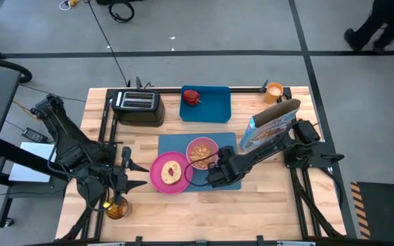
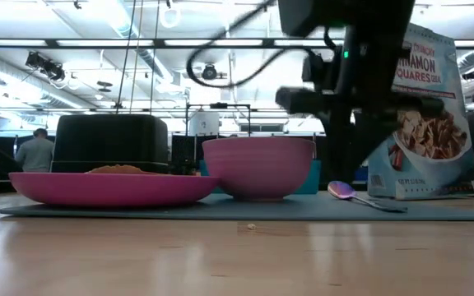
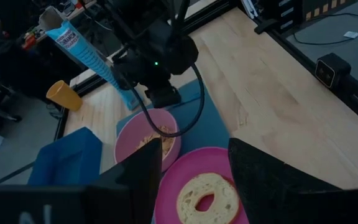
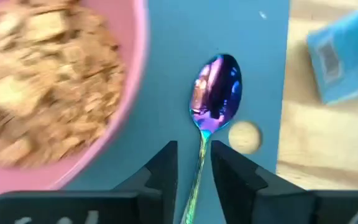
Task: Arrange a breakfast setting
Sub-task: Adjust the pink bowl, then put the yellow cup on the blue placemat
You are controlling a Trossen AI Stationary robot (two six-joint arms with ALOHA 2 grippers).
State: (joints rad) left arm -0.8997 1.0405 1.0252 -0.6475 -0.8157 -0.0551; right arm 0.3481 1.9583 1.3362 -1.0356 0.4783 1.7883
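Your right gripper (image 4: 194,163) has its fingers drawn close around the spoon's thin handle — whether the pads actually touch it, you cannot tell from the right wrist view. Your left gripper (image 3: 191,177) waits with fingers spread, hovering just off the plate's outer side.

Nearest to you, the spoon (image 4: 211,99) lies flat on the blue mat (image 4: 253,74), its oval head shining iridescent purple and blue, the handle running back between the right fingers. It rests just beside the bowl, not touching it. A small pale round spot sits on the mat next to the spoon's neck.

On the mat's near left corner, the pink plate (image 1: 157,179) carries a single toast slice (image 1: 171,173) with a hole in its middle. Touching or nearly touching the plate, the pink bowl (image 1: 202,152) stands on the mat, filled with tan cereal pieces (image 4: 36,81).

Farther back on the right, a cereal box (image 1: 271,126) stands upright with its top open, just beyond the mat's edge.

At the far side of the table you have the black toaster (image 1: 138,106) on the left, a blue tray (image 1: 214,109) holding the red apple (image 1: 192,97) — it sits in the tray's far left corner — and the orange cup (image 1: 274,91) near the far right corner.
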